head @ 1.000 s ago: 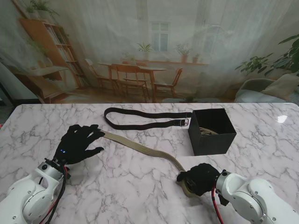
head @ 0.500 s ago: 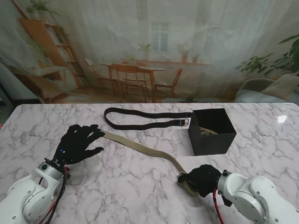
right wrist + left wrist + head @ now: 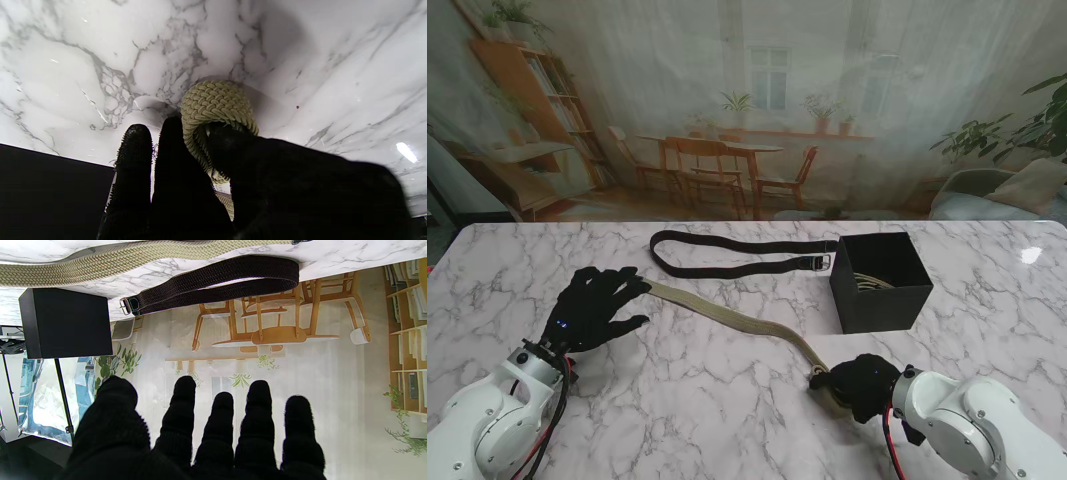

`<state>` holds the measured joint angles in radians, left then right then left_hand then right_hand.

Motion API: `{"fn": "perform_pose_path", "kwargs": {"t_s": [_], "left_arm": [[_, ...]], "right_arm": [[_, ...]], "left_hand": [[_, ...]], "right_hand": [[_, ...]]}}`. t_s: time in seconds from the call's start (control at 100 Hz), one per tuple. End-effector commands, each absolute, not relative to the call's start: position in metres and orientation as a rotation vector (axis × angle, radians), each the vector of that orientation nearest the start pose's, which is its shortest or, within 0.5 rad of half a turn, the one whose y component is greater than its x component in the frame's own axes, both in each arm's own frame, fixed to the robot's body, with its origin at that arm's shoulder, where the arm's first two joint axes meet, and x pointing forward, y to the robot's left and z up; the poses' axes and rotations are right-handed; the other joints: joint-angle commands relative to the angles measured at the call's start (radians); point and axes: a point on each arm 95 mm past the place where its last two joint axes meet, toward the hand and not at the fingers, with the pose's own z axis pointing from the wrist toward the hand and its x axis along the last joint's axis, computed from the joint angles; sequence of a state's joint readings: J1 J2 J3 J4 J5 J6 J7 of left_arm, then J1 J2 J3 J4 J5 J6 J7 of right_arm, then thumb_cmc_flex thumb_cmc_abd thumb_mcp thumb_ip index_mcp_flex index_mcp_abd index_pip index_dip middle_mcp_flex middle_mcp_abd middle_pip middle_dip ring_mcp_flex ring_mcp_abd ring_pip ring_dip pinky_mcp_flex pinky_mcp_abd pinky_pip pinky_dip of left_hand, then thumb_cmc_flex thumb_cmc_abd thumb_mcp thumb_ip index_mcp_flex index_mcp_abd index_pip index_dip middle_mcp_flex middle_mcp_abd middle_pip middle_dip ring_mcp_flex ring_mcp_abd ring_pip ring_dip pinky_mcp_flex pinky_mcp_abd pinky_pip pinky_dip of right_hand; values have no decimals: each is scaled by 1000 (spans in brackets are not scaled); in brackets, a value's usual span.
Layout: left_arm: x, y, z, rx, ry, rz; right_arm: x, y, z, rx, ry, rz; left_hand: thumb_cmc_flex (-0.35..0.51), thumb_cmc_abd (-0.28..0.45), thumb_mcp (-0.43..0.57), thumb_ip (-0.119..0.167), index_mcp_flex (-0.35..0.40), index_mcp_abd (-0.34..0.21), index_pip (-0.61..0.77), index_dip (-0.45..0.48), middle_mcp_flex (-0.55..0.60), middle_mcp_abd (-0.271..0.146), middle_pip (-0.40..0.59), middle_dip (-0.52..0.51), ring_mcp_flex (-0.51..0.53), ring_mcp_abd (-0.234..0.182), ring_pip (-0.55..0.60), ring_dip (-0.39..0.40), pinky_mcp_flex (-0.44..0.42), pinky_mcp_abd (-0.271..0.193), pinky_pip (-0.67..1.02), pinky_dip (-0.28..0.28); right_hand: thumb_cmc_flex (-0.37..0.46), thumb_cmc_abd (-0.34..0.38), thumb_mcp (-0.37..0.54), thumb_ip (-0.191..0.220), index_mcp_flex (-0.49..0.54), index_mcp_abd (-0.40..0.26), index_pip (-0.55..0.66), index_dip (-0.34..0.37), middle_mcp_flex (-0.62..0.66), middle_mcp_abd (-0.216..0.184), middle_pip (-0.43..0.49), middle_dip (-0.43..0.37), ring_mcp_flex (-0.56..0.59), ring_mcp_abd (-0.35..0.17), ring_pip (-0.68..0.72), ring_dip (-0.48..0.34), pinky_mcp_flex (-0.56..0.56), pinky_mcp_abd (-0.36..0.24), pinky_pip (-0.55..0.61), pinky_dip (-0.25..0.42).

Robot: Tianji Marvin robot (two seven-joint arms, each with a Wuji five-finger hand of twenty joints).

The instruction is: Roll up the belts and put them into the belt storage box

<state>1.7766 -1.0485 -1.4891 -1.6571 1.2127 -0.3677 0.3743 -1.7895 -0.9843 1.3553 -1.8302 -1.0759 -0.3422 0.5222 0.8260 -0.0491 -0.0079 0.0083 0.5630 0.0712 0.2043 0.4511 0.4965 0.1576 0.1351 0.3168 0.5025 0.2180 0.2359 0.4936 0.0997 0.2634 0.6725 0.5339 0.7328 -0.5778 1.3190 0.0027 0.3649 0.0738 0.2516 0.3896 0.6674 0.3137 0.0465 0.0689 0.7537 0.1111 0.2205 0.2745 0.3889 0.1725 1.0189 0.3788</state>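
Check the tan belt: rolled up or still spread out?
Mostly spread: only the tan belt's end is coiled in the right hand; the rest lies flat toward the left hand.

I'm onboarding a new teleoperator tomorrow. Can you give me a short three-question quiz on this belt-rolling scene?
1. True or false: the black belt is being rolled by the right hand.
2. Which hand holds the coiled end of the tan belt? A) left hand B) right hand C) neither
3. Fill in: the black storage box stands on the robot's ____ side of the marble table.

Key
1. False; the black belt lies untouched, farther from me.
2. B; the left hand is open, fingers spread, at the tan belt's other end.
3. Right.
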Motion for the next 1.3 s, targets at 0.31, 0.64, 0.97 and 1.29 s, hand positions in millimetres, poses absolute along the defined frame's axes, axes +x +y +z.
{"fn": "perform_pose_path", "kwargs": {"t_s": [0.31,0.64,0.97,1.29], "left_arm": [[354,69,-303,-784,1445,-1620],[354,69,-303,-788,1444,-1620],[353,69,-302,-786,1441,-1620],[353,70,-303,-785,1442,-1619]], "right_arm": [[320,-14,-342,1112,2202,1166],[319,-15,-337,1188,2227,1145],[320,-15,-340,1105,2251,1059],[324,-18,-351,1046,2211,1053]], "left_hand": [[4,56,-22,-18,-39,24,-15,-3,-42,13,-15,-3,-27,4,20,9,-20,18,8,4],[5,56,-21,-18,-39,24,-15,-3,-41,13,-15,-3,-27,4,20,9,-20,17,8,4],[6,56,-21,-18,-38,24,-14,-3,-41,14,-14,-3,-27,5,21,9,-19,17,8,4],[5,56,-21,-18,-38,24,-14,-3,-41,14,-14,-3,-27,4,21,9,-20,18,9,3]], "right_hand": [[-71,285,-381,-49,96,134,31,36,40,-53,-36,-9,59,36,23,35,33,75,48,71],[-92,-70,182,63,-14,192,-3,20,-103,-19,-57,-25,-45,11,-73,-105,34,15,-57,-143],[203,-39,164,-64,-82,53,44,109,-108,-193,-32,-7,1,-97,-30,-96,84,-98,-29,-153],[-1,30,-236,-86,18,-92,270,128,-50,-301,235,129,163,-124,28,4,202,-122,88,-92]]}}
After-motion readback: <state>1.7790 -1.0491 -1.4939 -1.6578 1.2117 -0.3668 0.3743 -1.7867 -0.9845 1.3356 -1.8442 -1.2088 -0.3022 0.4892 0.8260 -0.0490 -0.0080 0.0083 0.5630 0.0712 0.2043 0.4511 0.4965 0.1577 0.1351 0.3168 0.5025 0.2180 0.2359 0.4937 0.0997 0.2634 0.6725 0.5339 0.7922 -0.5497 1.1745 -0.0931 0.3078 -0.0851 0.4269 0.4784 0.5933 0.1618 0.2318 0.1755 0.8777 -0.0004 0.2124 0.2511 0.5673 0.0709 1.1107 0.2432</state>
